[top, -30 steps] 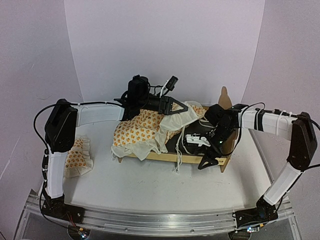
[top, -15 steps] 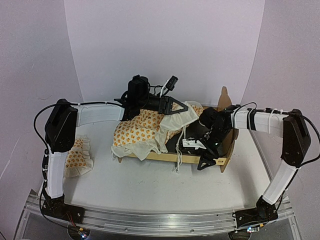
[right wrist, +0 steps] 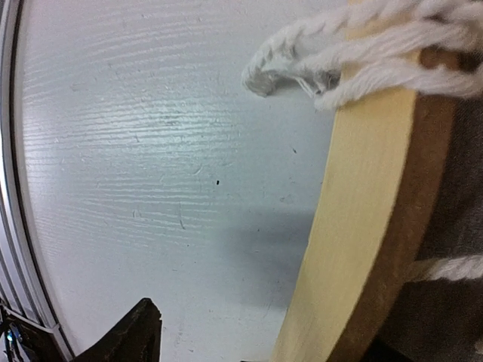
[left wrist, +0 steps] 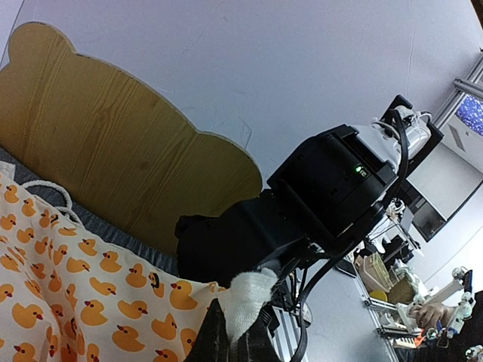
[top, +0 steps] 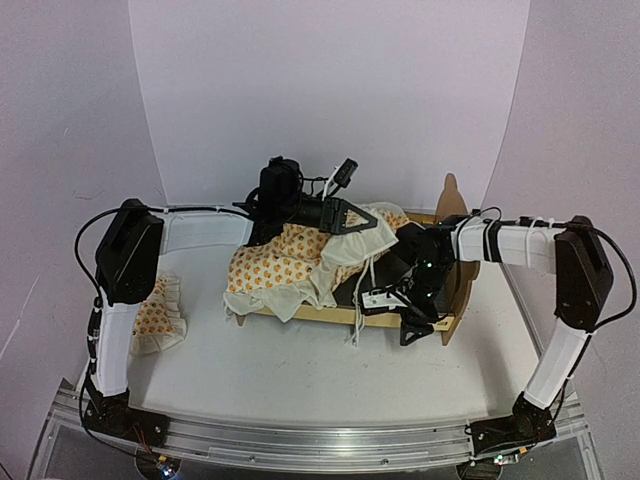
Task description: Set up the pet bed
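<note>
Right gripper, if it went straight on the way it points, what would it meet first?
Likely the pet bed's side rail, which sits between the open fingers of the right gripper, then the table; depth is unclear.

The pet bed (top: 310,314) is pale, fine-grained plywood with a dark grey fabric base (top: 345,288); its headboard (left wrist: 113,166) is a warmer tan, streaked with wood grain. The mattress cover (top: 272,262) is cream, printed with small yellow-orange ducks, and the pillow (top: 155,320) carries the same print. The braided cords (right wrist: 355,53) are off-white. The table (top: 300,385) is white. The left arm (top: 200,232) and right arm (top: 520,245) are white with black joints.
</note>
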You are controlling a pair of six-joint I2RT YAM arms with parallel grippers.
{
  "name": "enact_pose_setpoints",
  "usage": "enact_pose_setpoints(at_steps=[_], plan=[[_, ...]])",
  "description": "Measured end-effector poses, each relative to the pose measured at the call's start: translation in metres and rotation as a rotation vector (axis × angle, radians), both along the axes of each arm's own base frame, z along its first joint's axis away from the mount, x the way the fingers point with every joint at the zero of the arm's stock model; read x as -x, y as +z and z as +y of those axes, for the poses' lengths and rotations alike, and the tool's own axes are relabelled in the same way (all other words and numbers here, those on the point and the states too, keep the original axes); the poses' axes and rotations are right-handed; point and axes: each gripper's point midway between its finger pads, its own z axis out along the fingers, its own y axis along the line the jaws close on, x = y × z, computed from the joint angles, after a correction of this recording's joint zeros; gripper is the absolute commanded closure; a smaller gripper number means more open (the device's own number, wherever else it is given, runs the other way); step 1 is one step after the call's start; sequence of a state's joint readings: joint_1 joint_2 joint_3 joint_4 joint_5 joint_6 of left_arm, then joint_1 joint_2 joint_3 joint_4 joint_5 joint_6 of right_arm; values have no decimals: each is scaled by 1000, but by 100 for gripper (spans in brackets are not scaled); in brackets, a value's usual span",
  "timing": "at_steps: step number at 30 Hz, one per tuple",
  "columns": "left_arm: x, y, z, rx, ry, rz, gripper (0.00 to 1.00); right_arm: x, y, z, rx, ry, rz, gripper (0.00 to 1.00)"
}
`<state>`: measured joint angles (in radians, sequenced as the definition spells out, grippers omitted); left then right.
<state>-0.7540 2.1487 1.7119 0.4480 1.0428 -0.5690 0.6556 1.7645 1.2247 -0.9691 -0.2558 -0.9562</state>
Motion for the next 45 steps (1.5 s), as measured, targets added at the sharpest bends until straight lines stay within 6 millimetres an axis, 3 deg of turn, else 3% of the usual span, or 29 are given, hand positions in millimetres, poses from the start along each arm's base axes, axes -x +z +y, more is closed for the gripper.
enact_pose_setpoints(at_steps=[12,18,27,30,34,39,42,45], plan=[[9,-39,-7,-56,11,75,100,5,-34,-16,194,-67,-18,18],[20,-56,-21,-72,-6,96,100,6,-27,-21,214,-155,-36,2],[34,-66,-31,-87,-31,113,100,4,53,-17,59,-339,-145,2],[37,-66,-35,-88,-24,114,100,6,76,-24,31,-434,-175,2],[41,-68,-46,-89,-15,118,100,-8,123,-45,24,-664,-305,2],[56,-84,-71,-101,-19,120,100,-31,219,-76,-73,-1011,-504,2],[61,-91,-88,-99,-25,123,100,-31,244,-100,-77,-1148,-566,2],[61,-101,-101,-100,-10,128,94,-35,240,-127,5,-1282,-563,9]])
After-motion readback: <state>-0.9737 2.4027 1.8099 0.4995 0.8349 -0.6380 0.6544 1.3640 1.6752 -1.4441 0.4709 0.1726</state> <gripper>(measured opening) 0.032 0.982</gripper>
